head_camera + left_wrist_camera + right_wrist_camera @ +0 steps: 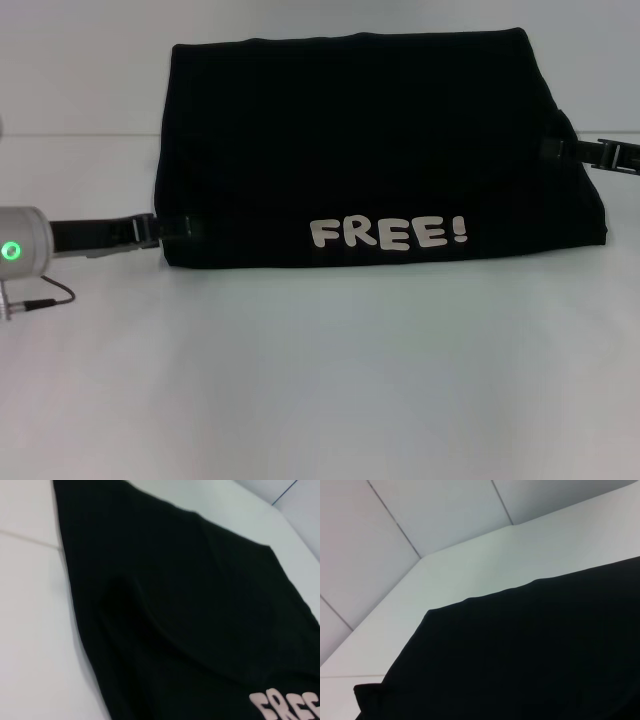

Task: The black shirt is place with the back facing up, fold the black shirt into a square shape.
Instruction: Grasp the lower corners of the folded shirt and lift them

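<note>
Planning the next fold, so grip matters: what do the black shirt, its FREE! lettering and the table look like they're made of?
The black shirt looks like soft matte knit fabric, probably cotton: it lies spread on the table with soft folds. The FREE! lettering seems a flat, pale printed layer, possibly vinyl. The table looks hard, smooth and white with a slight sheen, perhaps laminate.

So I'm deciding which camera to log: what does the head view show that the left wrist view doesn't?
Only the head view shows both grippers, the left gripper at the black shirt's near left corner and the right gripper at its right edge, plus the whole white "FREE!" print. Only the left wrist view shows a raised fold close up. Both show the shirt on the white table.
</note>
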Controlling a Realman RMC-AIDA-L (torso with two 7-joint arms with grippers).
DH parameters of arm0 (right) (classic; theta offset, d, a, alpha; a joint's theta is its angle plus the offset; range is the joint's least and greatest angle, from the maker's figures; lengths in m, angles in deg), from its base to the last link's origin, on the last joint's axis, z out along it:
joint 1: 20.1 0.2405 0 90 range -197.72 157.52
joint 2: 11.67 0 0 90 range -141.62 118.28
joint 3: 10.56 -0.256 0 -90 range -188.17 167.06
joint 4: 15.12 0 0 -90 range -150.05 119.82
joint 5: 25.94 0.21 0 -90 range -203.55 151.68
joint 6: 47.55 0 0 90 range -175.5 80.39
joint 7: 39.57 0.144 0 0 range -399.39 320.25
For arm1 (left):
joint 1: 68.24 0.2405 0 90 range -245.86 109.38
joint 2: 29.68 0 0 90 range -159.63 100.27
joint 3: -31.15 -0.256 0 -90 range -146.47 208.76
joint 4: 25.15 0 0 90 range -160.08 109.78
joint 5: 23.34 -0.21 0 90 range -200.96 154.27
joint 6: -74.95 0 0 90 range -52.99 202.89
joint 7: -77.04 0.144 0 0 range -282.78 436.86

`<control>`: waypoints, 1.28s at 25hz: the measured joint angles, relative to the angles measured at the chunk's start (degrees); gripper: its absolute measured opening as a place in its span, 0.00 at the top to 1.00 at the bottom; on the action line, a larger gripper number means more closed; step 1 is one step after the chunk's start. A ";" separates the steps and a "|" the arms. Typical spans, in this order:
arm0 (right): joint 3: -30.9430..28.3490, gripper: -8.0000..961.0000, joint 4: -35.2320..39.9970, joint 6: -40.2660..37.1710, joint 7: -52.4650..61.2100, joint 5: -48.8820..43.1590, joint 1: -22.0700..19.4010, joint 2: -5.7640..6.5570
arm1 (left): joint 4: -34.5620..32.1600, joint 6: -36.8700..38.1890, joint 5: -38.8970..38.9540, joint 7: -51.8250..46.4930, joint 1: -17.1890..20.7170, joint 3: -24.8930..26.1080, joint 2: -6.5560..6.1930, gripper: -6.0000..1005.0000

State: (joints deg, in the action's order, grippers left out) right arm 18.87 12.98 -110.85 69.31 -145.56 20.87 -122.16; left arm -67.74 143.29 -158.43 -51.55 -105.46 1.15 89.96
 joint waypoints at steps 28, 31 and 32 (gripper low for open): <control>5.62 0.06 1.69 -2.09 -3.24 0.36 1.34 -1.53 | 4.93 -10.80 -0.09 2.33 -1.34 -9.95 0.77 0.19; 5.55 0.03 1.70 -1.67 -3.25 0.36 1.33 -1.54 | 4.89 -10.81 -0.09 2.69 -1.50 -10.02 0.76 0.20; 5.50 0.04 1.70 -1.65 -3.26 0.36 1.33 -1.55 | 4.89 -10.88 -0.09 2.69 -1.53 -10.02 0.70 0.20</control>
State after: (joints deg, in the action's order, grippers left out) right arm 24.37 14.68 -112.50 66.05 -145.20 22.20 -123.71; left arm -62.86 132.41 -158.52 -48.86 -106.98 -8.88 90.67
